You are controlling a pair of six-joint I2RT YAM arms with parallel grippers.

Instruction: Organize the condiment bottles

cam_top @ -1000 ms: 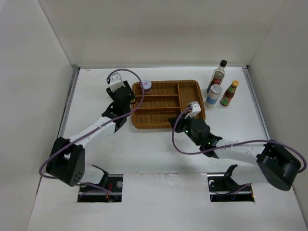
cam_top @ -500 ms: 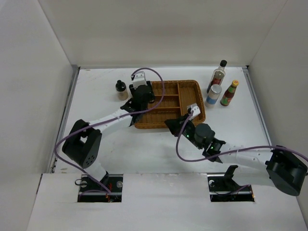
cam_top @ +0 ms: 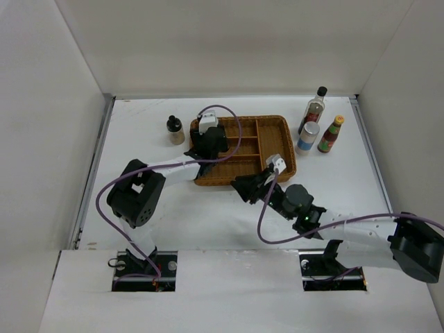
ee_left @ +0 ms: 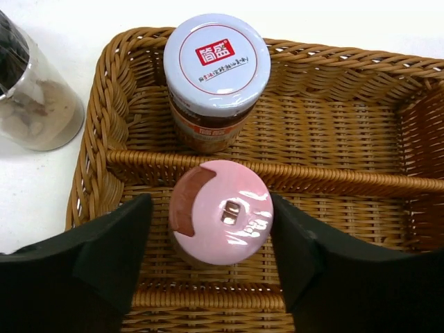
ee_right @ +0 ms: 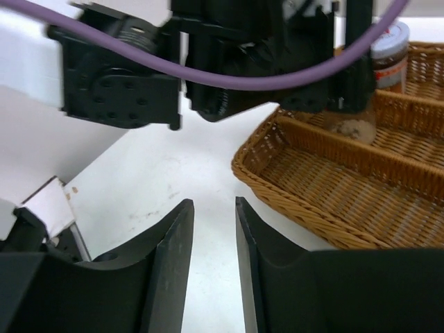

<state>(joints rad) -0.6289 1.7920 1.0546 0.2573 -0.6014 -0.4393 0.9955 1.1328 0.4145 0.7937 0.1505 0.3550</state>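
Observation:
My left gripper (cam_top: 208, 143) hangs over the left end of the wicker basket (cam_top: 276, 123). In the left wrist view its fingers (ee_left: 118, 243) stand open on either side of the pink-lidded jar (ee_left: 222, 220) in the basket's middle compartment (ee_left: 347, 222), with a gap on the left. A jar with a pale, red-printed lid (ee_left: 215, 59) stands in the far compartment. The short black-capped bottle (cam_top: 175, 130) stands left of the basket. The tall clear bottle (cam_top: 314, 109), silver-lidded jar (cam_top: 308, 136) and red sauce bottle (cam_top: 331, 134) stand right of it. My right gripper (cam_top: 244, 186) is empty, its jaws a narrow gap apart (ee_right: 213, 202).
White walls close in the table on three sides. The basket's right compartments (cam_top: 274, 149) hold nothing. The left arm's purple cable (cam_top: 232, 128) loops over the basket. The right gripper hovers above the white table (ee_right: 173, 173) just in front of the basket's near rim (ee_right: 305, 208).
My left gripper moved right from beside the basket to over its left end, uncovering the short black-capped bottle. My right gripper slid left and nearer along the basket's front.

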